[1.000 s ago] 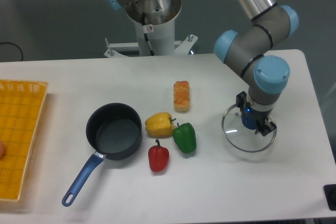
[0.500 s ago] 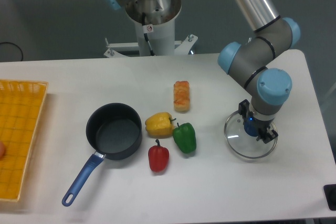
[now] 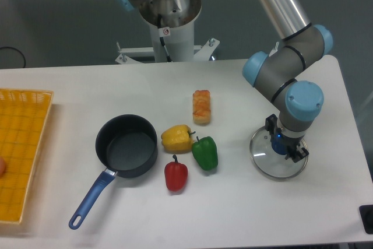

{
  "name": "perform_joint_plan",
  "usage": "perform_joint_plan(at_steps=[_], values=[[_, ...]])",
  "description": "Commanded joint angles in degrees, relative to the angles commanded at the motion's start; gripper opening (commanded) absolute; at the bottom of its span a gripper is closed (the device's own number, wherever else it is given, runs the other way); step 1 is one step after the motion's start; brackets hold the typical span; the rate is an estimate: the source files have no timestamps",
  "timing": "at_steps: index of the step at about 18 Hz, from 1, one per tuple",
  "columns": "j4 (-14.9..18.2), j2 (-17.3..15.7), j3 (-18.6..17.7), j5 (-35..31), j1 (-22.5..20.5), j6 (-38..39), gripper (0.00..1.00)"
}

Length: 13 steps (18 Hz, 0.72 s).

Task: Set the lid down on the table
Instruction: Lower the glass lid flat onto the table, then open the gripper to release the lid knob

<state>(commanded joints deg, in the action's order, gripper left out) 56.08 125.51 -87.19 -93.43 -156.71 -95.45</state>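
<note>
The lid (image 3: 269,162) is a clear glass disc with a thin metal rim, lying low at the right side of the white table (image 3: 245,214). My gripper (image 3: 283,144) points straight down over the lid's centre and is shut on its blue knob, which shows only as a blue spot between the fingers. The lid looks flat and at or just above the tabletop; I cannot tell whether it touches. The dark saucepan (image 3: 127,146) with a blue handle stands open to the left, well apart from the lid.
A yellow pepper (image 3: 177,138), a green pepper (image 3: 205,153) and a red pepper (image 3: 176,175) lie between the saucepan and the lid. An orange bread-like piece (image 3: 201,107) lies behind them. A yellow grid tray (image 3: 20,150) is at the far left. The table's right edge is near the lid.
The gripper has carried the lid slightly right and downward, towards the tabletop. The lid now looks flatter and lower than one second ago.
</note>
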Motion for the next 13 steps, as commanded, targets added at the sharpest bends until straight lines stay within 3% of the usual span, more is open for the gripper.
perform_joint_plan(at_steps=[9,13], values=[[0.00,0.00,0.00,0.00,0.00,0.00,0.67],[0.00,-0.09,0.00,0.00,0.00,0.00,0.75]])
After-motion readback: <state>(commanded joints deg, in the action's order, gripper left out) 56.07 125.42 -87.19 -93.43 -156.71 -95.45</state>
